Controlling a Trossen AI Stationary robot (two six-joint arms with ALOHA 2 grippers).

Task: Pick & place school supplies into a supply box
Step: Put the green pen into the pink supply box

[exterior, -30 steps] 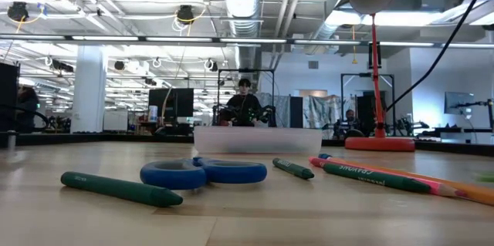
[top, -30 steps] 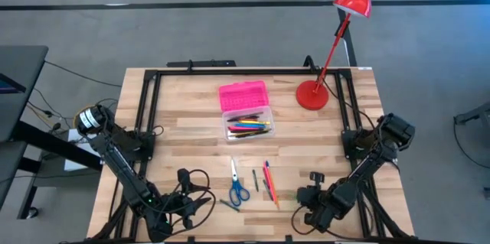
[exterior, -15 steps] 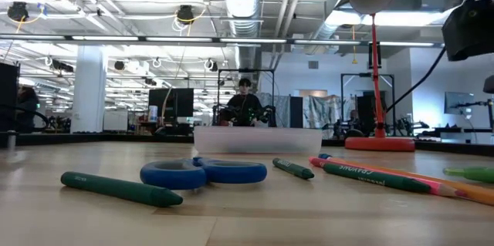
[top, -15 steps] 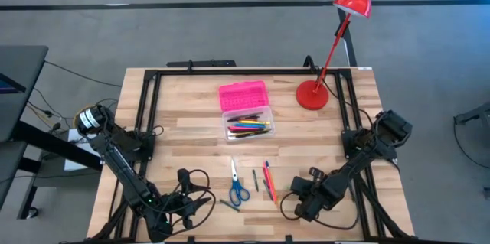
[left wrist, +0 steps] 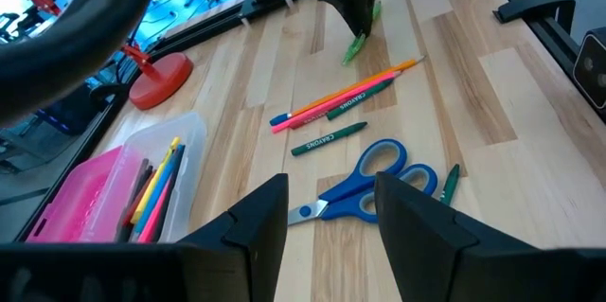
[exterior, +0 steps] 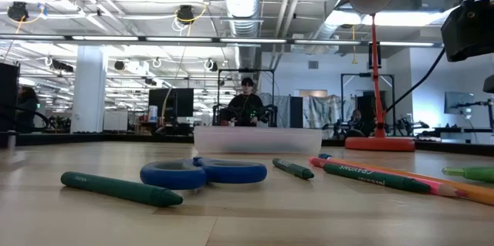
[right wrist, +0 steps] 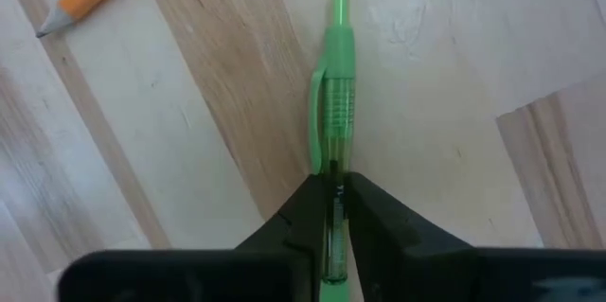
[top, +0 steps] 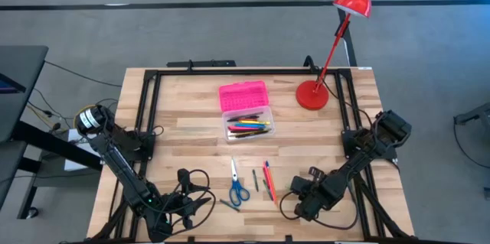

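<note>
Right wrist view: my right pincer (right wrist: 332,209) is closed on the green pen (right wrist: 334,94), at the lower centre of the frame. My left pincer (left wrist: 327,209) stands open.

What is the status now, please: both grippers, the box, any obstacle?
Right gripper shut on light green plastic pen, low at table. Left gripper open, waiting to the left of blue-handled scissors. Pink-lidded clear supply box open, pens inside. Nothing in the way.
</note>
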